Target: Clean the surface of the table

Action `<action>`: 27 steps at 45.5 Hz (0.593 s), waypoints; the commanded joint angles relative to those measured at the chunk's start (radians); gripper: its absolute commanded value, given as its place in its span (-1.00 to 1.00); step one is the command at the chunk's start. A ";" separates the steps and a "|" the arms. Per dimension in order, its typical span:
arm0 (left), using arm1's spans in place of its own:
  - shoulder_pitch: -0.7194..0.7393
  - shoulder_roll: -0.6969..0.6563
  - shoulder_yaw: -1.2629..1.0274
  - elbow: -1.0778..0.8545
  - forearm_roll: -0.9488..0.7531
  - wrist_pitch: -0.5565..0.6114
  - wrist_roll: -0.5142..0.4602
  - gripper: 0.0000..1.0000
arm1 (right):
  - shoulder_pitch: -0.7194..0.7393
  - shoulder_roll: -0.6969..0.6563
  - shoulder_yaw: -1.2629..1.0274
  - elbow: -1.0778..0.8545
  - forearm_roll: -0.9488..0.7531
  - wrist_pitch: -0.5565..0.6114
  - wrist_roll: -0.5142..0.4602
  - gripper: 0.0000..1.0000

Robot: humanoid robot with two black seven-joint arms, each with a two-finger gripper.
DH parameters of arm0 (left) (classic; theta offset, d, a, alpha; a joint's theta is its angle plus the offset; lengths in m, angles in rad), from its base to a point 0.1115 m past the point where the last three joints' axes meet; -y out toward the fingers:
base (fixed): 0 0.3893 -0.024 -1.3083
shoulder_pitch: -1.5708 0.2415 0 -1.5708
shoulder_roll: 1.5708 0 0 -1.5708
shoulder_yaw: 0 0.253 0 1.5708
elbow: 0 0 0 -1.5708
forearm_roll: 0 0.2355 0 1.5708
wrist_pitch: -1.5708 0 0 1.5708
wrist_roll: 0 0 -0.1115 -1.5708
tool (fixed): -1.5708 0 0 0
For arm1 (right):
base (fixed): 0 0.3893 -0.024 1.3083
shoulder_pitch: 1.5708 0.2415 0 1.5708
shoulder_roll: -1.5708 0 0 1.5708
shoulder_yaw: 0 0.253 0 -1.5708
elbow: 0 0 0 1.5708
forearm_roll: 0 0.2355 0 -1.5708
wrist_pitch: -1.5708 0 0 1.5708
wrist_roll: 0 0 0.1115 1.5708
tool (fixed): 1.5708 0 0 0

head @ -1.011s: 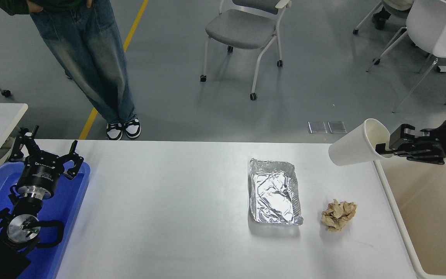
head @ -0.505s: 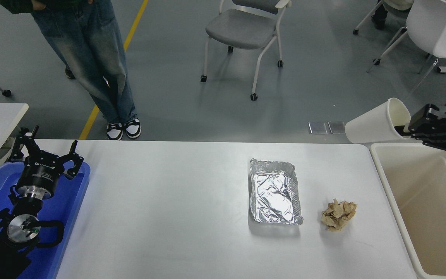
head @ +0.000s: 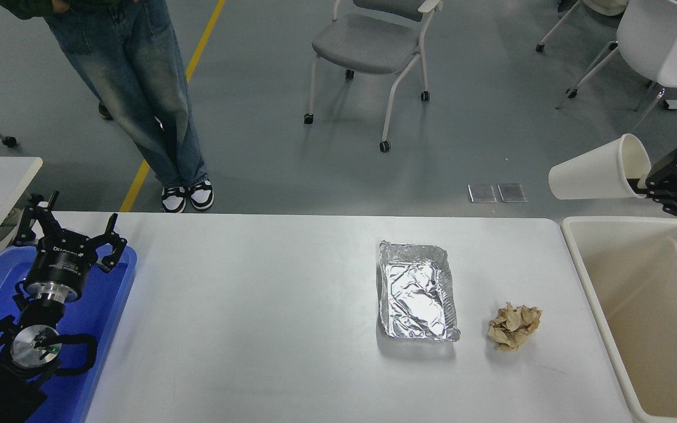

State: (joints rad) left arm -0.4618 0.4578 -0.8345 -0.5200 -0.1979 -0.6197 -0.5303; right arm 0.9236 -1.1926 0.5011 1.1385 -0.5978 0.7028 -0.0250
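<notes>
1. Tabletop first: the table surface, white with rounded corners, fills the lower middle of the head view, from the blue tray at the left to the bin at the right.
2. Foil tray, a crinkled aluminium one, lies flat on the right half of the surface, open side up.
3. Crumpled brown paper ball sits on the surface just to the right of the foil tray, apart from it.
4. Cream plastic bin stands against the table's right edge, its opening facing up.
5. White paper cup is held on its side above the floor beyond the bin's far corner, its mouth turned to the right, its base pointing left.
6. Right gripper comes in from the right edge and pinches the cup at its rim, one finger reaching inside the mouth.
7. Left gripper is parked at the lower left over the blue tray, its fingers spread wide and holding nothing.
8. Beyond the table's far edge a person's legs in jeans stand on the grey floor; a grey wheeled chair stands farther back.
</notes>
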 commanded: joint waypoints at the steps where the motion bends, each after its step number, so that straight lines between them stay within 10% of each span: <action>1: 0.000 -0.001 0.000 0.000 0.000 0.000 0.000 1.00 | -0.035 0.002 -0.001 -0.118 0.021 0.001 0.076 -1.00; 27: 0.000 0.001 0.000 0.000 0.000 0.000 0.000 1.00 | -0.181 0.197 0.001 -0.578 0.046 -0.008 0.182 -1.00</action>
State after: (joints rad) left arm -0.4623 0.4578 -0.8345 -0.5201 -0.1979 -0.6197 -0.5302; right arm 0.7932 -1.0997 0.4989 0.7697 -0.5601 0.7006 0.1147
